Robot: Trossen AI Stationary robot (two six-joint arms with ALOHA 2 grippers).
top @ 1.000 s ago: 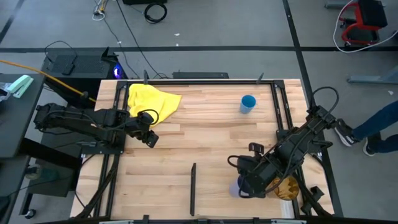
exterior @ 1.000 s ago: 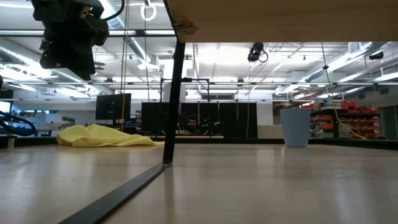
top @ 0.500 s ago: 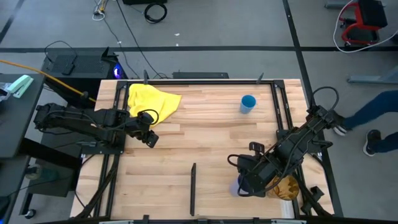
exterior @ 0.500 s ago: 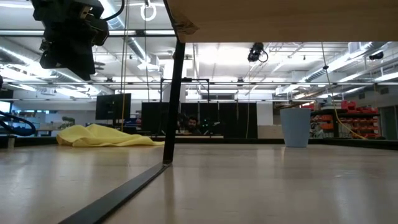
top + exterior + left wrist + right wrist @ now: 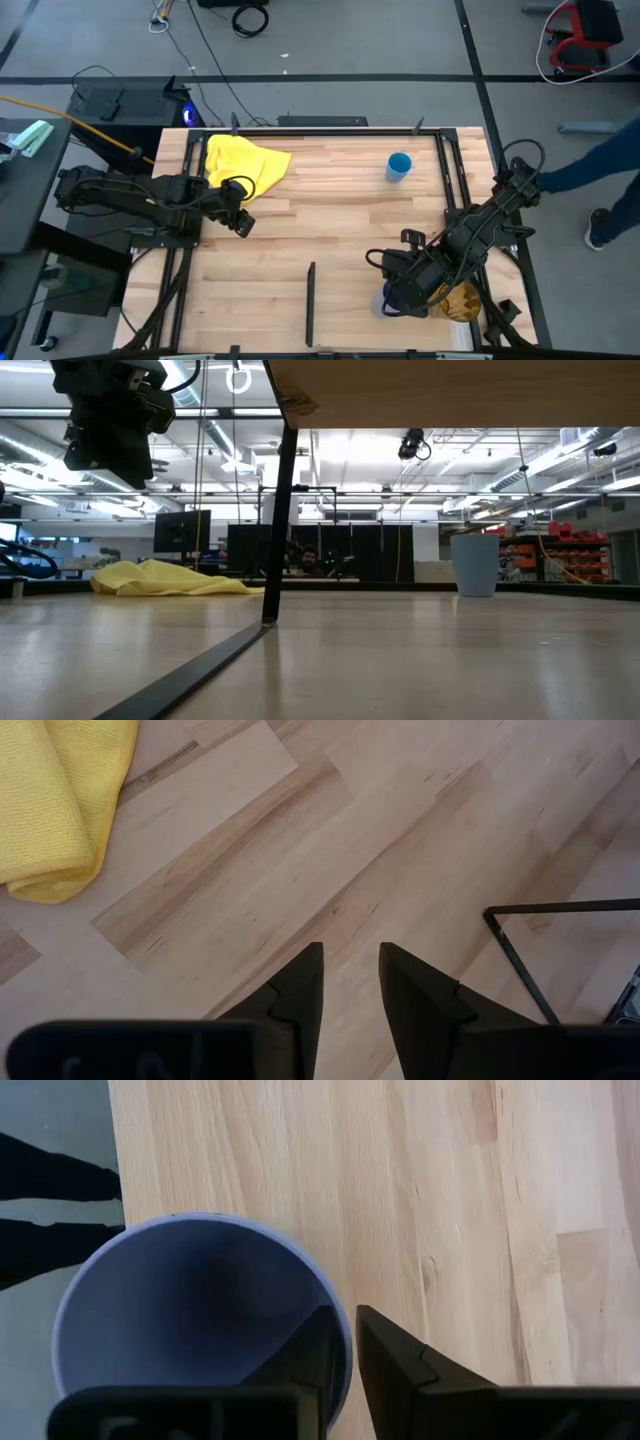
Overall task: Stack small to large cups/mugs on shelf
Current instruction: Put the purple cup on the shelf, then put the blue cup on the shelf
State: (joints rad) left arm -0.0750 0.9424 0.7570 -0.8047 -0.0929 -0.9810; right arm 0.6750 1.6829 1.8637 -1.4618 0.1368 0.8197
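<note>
The lavender cup [image 5: 384, 300] is mouth up above the table's near edge, right of centre, and its mouth fills the right wrist view [image 5: 190, 1310]. My right gripper [image 5: 398, 296] is opening at its rim from above. The amber tumbler [image 5: 462, 300] sits just to the right of that gripper, partly under the arm. The small blue cup [image 5: 399, 166] stands upright on its base far right, and the low view shows it too [image 5: 475, 564]. My left gripper [image 5: 241, 224] hangs open and narrow above bare wood near the left edge [image 5: 350, 952], touching nothing. My right gripper is letting go of the lavender cup's rim [image 5: 338, 1308], one finger [image 5: 312, 1342] inside the cup and the other [image 5: 392, 1350] outside the wall. The fingers come from above, pointing down. The cup is upright, mouth up; its base is hidden, but it is up off the table.
A crumpled yellow cloth [image 5: 245, 163] lies at the far left corner. A thin dark strip [image 5: 310, 300] runs along the table near its near edge; in the low view a dark post [image 5: 280, 510] rises from it to a wooden shelf board [image 5: 450, 390] overhead. A person passes right of the table.
</note>
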